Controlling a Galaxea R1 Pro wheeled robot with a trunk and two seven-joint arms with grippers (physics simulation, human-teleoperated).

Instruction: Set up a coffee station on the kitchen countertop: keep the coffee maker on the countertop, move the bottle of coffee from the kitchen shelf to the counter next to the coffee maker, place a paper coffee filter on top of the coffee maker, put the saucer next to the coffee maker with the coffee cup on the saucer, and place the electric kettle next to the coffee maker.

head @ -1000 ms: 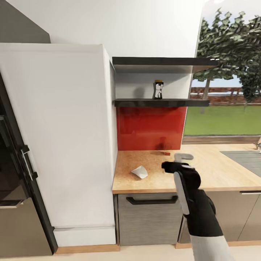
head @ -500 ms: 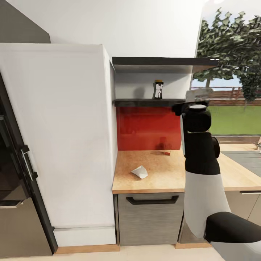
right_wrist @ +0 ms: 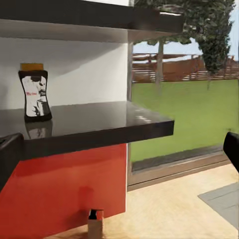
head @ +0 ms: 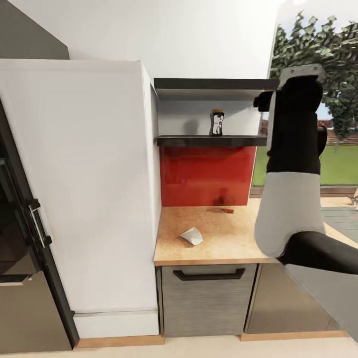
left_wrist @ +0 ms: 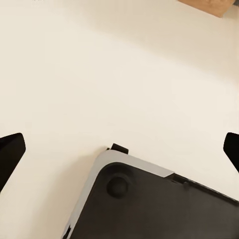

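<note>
Up on the lower board of the kitchen shelf (head: 209, 140), standing straight: the bottle of coffee (head: 217, 123), with nothing touching it. Off to its side, up high by the shelf's end: the right gripper (right_wrist: 119, 149), fingers spread wide and holding nothing, well apart from the bottle. Down low over the pale floor (left_wrist: 124, 74): the left gripper (left_wrist: 119, 149), fingers spread wide too; on the countertop (head: 223, 238), lying flat: the paper coffee filter (head: 192, 235).

No text can be read. The bottle (right_wrist: 35, 92) on the shelf (right_wrist: 89, 127) carries a white label with dark shapes and a small red mark, too blurred to make out as letters or a brand; in the head view the bottle (head: 217, 123) is too small to tell.
</note>
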